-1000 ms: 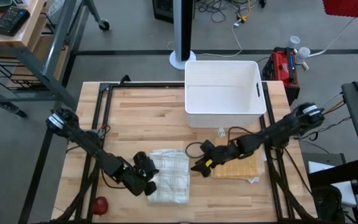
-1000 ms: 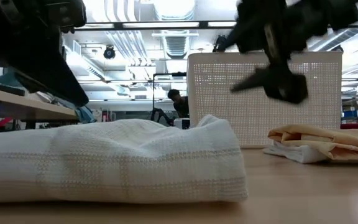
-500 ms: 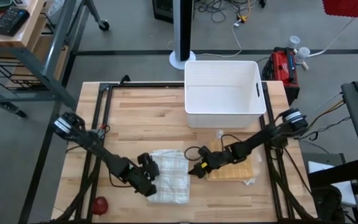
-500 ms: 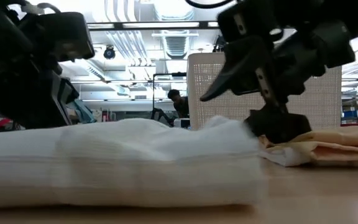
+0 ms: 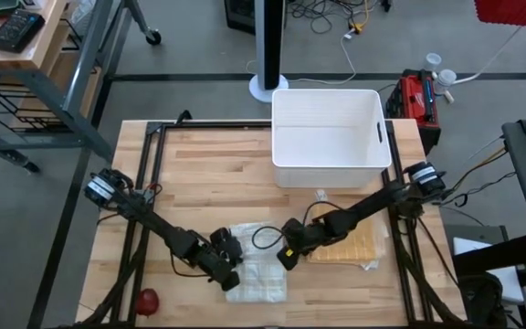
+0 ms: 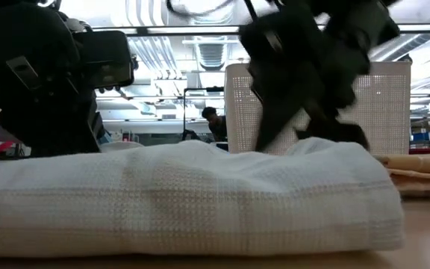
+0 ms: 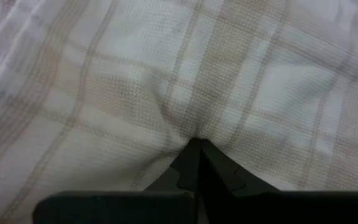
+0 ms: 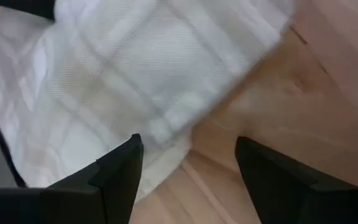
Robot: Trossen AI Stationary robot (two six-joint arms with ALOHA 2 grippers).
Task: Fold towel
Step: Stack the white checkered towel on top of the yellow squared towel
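A folded white towel with faint tan checks (image 5: 261, 274) lies flat on the wooden table (image 5: 208, 183), near its front edge. My left gripper (image 5: 231, 268) is shut and its tips rest on the towel's left part (image 7: 194, 144). My right gripper (image 5: 287, 254) stands open low over the towel's right edge. In the right wrist view one finger (image 8: 120, 171) is above the cloth (image 8: 117, 81) and the other (image 8: 278, 180) above bare wood. I cannot tell whether it touches the cloth. My left gripper presses its shut fingertips down on the towel's top layer (image 7: 191, 127), near the towel's left side. It comes slanting down from the table's left. The cloth puckers in small creases around the tips, and the towel stays flat on the table.
A folded yellow cloth (image 5: 347, 245) lies just right of the towel, under the right arm. A white bin (image 5: 330, 137) stands at the far edge. A small red thing (image 5: 146, 300) sits at the near left corner. Black frame rails (image 5: 144, 196) run along the table's sides.
Both grippers have come down onto the towel. The left one has gone toward the table's right, the right one toward its left and near edge. The towel has slid a little toward the right and the near edge, staying folded and flat.
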